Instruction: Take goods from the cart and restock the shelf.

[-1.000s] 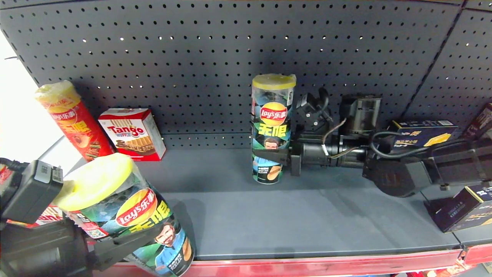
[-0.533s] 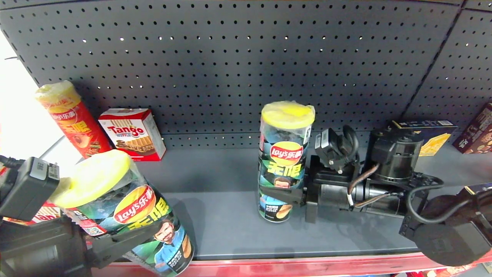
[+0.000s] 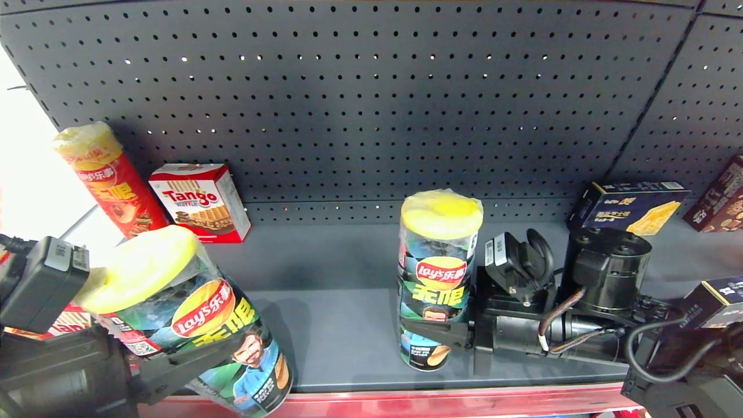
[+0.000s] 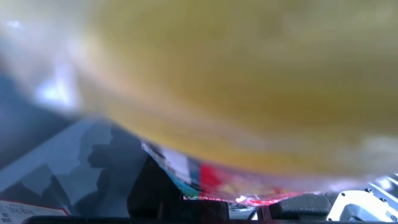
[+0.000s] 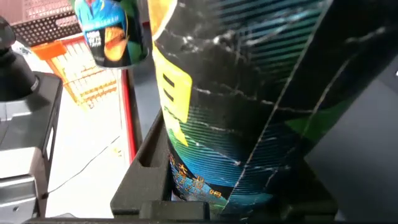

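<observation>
My left gripper [image 3: 174,368] sits at the lower left by the shelf's front edge, shut on a tilted chip can [image 3: 191,313] with a yellow lid; that lid [image 4: 236,74] looms close in the left wrist view. My right gripper [image 3: 436,337] is shut on a second chip can [image 3: 438,278], upright over the grey shelf [image 3: 336,313] near its front edge, right of centre. In the right wrist view this can [image 5: 249,106] stands between the fingers [image 5: 143,180], with the left arm's can [image 5: 109,31] farther off.
A red chip can [image 3: 107,180] and a wafer box [image 3: 200,200] stand at the back left. Dark boxes [image 3: 630,206] [image 3: 717,296] and a brown box [image 3: 720,197] sit at the right. The pegboard [image 3: 371,104] closes the back. A red lip [image 3: 406,400] edges the front.
My right gripper has carried its chip can from the back of the shelf toward the front edge and slightly right. The left gripper and its can have barely moved.
</observation>
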